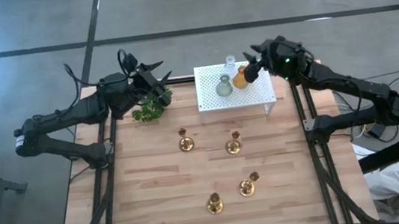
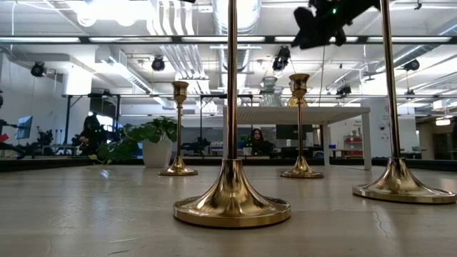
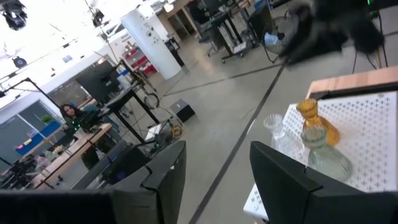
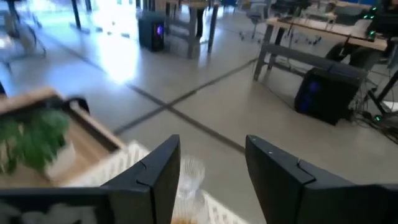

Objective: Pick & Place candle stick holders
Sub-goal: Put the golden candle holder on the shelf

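Observation:
Four gold candle stick holders stand upright on their round bases on the wooden table [image 1: 158, 207]: two mid-table [image 1: 185, 141] [image 1: 233, 144] and two nearer the front [image 1: 248, 185] [image 1: 214, 203]. Three glass holders, clear [image 1: 229, 65], pale green [image 1: 224, 86] and amber [image 1: 240, 77], stand on the white perforated stand [image 1: 254, 94] at the back. My right gripper [image 1: 251, 70] [image 4: 211, 142] hovers open above the stand beside the amber holder, with nothing between its fingers. My left gripper [image 1: 160, 80] [image 3: 217, 149] stays open and empty over the plant at the back left.
A green leafy plant [image 1: 152, 107] in a white pot sits at the back left, under my left gripper. The stand rests on legs at the table's far edge. Bare wood lies between the gold candlesticks and along the table's left and right sides.

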